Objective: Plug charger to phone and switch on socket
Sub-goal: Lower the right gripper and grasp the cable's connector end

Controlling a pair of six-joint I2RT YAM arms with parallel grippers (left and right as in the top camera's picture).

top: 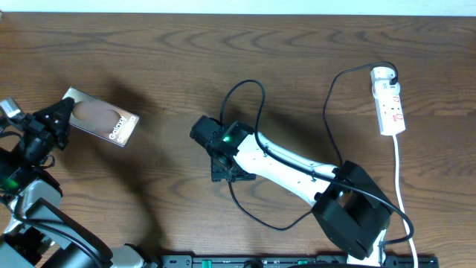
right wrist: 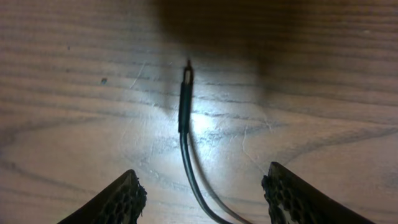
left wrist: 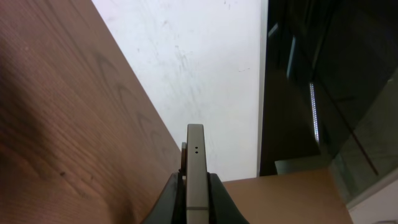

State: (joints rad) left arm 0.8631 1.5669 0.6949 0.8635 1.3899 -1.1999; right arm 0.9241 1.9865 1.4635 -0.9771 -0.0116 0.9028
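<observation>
The phone [top: 100, 119] is a flat brown slab with a dark oval and white lettering on its face. It is held up above the far left of the wood-grain counter [top: 171, 52], its long axis running from upper left to lower right in the overhead view. The left end effector [left wrist: 194, 200] is clenched on its near end. From the left wrist the phone shows edge-on, a thin pale strip with two tiny holes, pointing away from the camera.

The socket [top: 389, 104] is a white elongated strip with red marks, lying far right. Its long axis runs nearly front to back, with a rounded white plug at the far end.

The charger [right wrist: 185, 109] is a thin black cable ending in a slim, narrow tip. It lies flat on the counter, tip pointing away from the right wrist camera, in a bright patch of light. The right end effector [right wrist: 200, 177] is spread wide, its textured black fingers [right wrist: 121, 199] on either side of the cable and clear of it.
</observation>
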